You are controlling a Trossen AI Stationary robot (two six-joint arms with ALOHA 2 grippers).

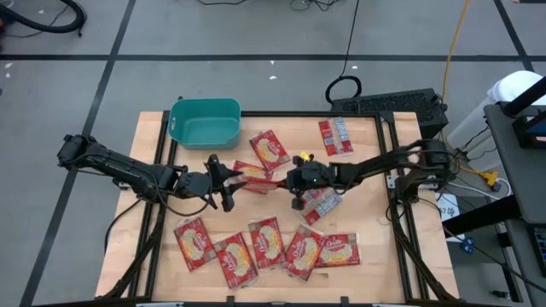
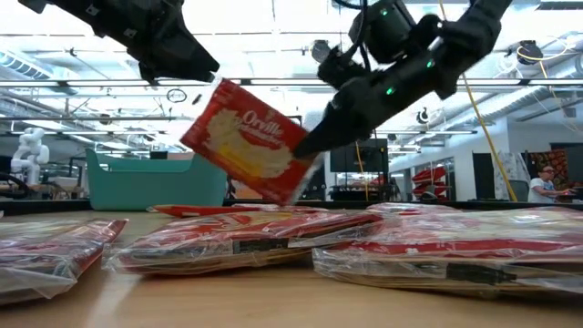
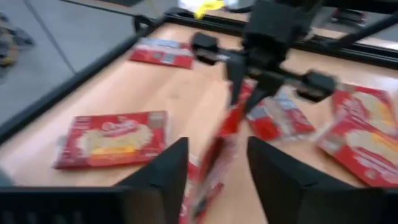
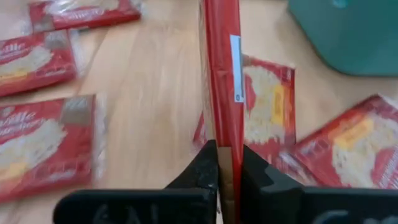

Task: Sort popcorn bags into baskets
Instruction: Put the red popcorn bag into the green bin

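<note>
One red popcorn bag (image 1: 256, 181) (image 2: 246, 137) hangs in the air over the table's middle, standing on edge and tilted. My right gripper (image 1: 288, 181) (image 4: 230, 158) is shut on its right end. My left gripper (image 1: 232, 183) (image 3: 216, 168) is open. Its fingers stand on either side of the bag's left end (image 3: 214, 158), with a gap showing on both sides. The teal bin (image 1: 205, 122) (image 2: 155, 182) sits at the far left. Several more red bags (image 1: 264, 243) lie flat on the table. My right gripper pinches the raised bag between its two fingers at the bag's right edge (image 4: 227, 134). The fingers (image 2: 314, 137) come from the table's right, slanting down. The bag is lifted clear of the table, on edge and tilted, and reaches away toward my left gripper.
Several bags lie in a row along the near edge (image 1: 320, 249). Others lie near the middle (image 1: 269, 149) (image 1: 320, 203), and one at the far right (image 1: 335, 136). Bare wood (image 1: 149, 217) shows on the table's left side. A black frame (image 1: 388, 170) borders the table.
</note>
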